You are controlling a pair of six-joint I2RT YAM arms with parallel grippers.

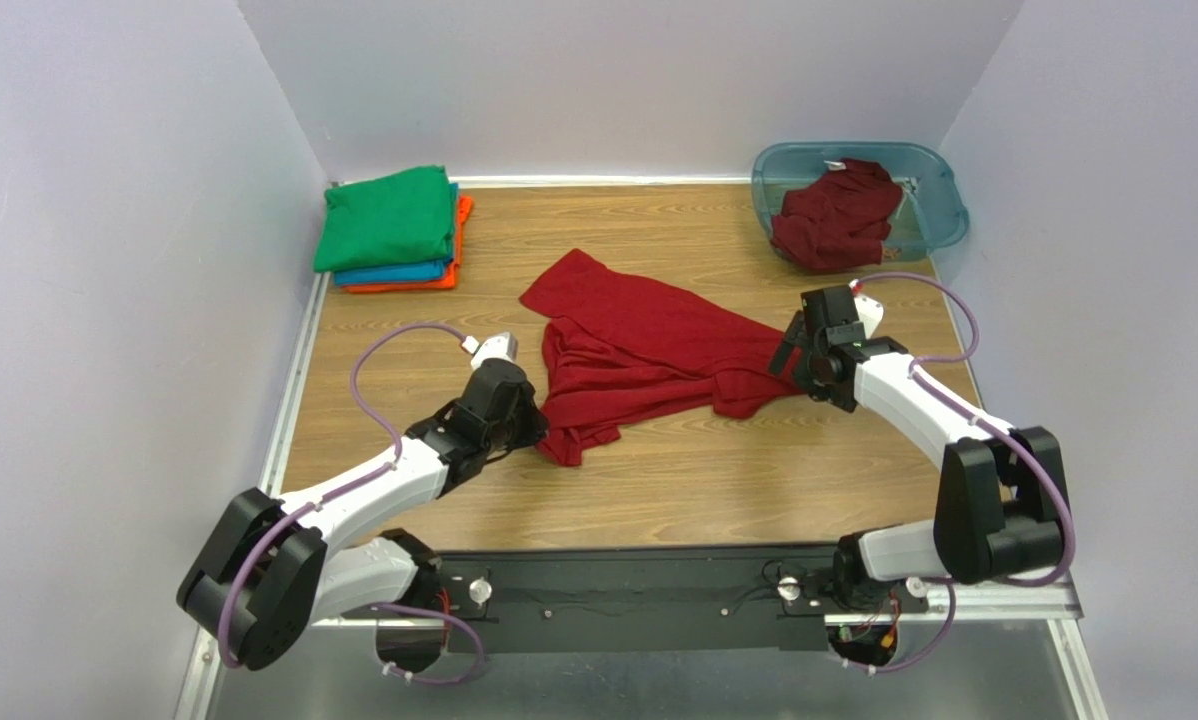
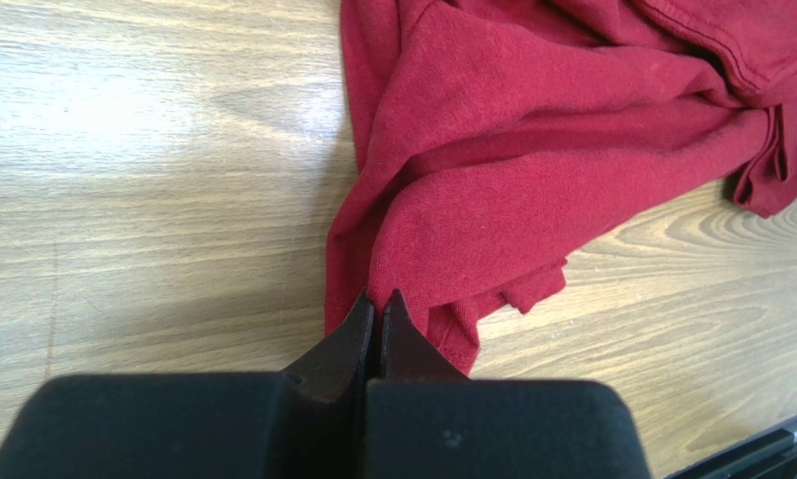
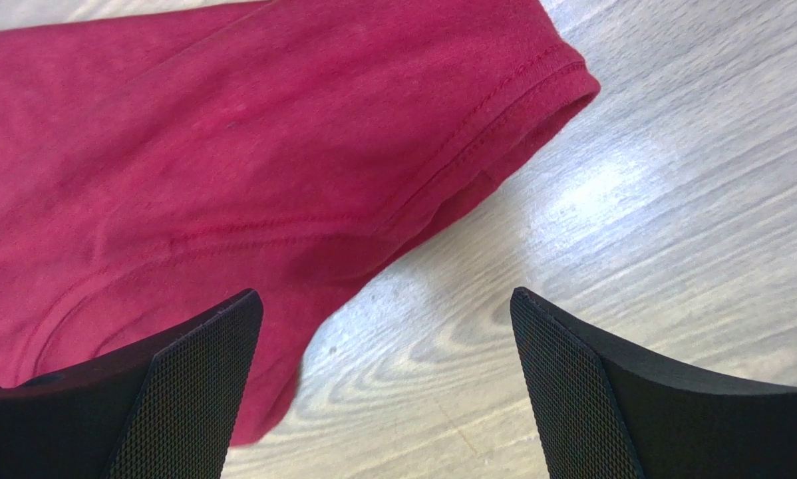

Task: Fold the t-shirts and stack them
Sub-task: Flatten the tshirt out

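**Left hand pinches red shirt's edge while right hand hangs open over the sleeve**

Your left hand (image 2: 378,304) is closed, its two black fingertips pressed together on the near edge of the dark red t-shirt (image 1: 635,345), and a crease in the cloth runs straight into the pinch. The wrist view shows rumpled folds climbing away from the tips, with bare wood grain to the left.

Your right hand (image 3: 383,296) is wide open at the shirt's opposite end. One finger sits above red cloth and the other above bare counter (image 1: 710,480), with the stitched sleeve hem lying just ahead of the gap. You cannot tell from these views whether either finger touches the fabric.

Between the two hands the dark red t-shirt sprawls unfolded and wrinkled across the middle of the counter, one corner reaching toward the back wall.

In the far left corner sits a neat folded stack: the green t-shirt (image 1: 387,218) on top, the blue t-shirt (image 1: 398,275) beneath it and the orange t-shirt (image 1: 464,222) at the bottom.

In the far right corner stands the teal tub (image 1: 943,188), with the second dark red t-shirt (image 1: 835,213) bunched inside and partly draped over its near rim.
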